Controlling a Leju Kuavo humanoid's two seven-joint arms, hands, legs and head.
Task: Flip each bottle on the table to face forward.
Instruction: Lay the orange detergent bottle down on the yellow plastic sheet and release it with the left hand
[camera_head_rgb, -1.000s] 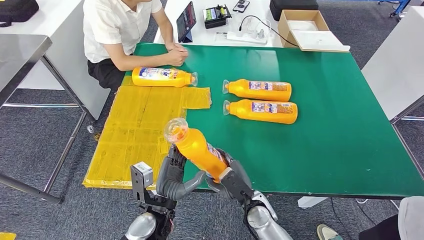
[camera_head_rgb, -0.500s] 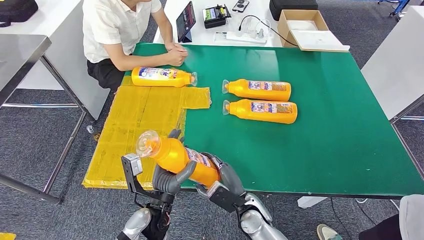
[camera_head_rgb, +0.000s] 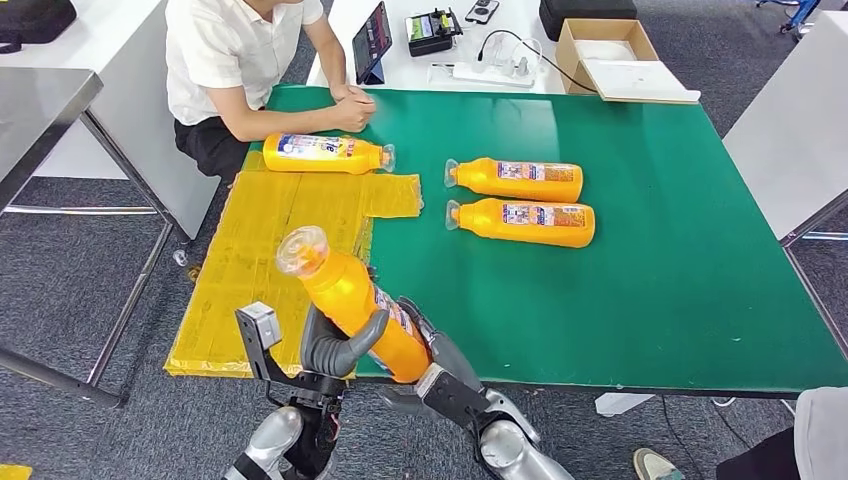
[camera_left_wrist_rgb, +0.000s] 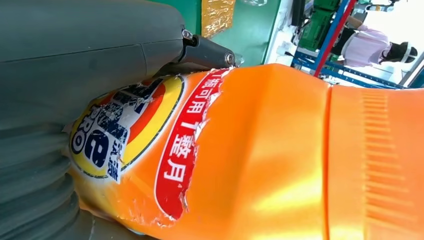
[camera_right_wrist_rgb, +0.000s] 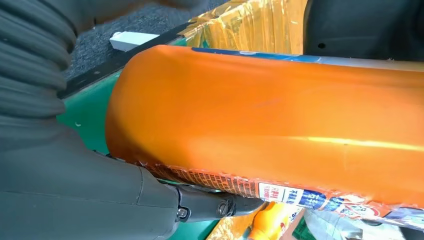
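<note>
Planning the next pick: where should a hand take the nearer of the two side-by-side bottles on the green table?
Grip the nearer bottle around its broad labelled mid-body, fingers coming down from above. It lies flat, its cap end narrows, and the farther bottle lies close behind.

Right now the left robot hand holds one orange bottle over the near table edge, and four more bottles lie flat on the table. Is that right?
Not quite. The head view shows three bottles lying flat, not four: one on the yellow sheet and two on the green table. The left robot hand does hold the orange bottle.
</note>
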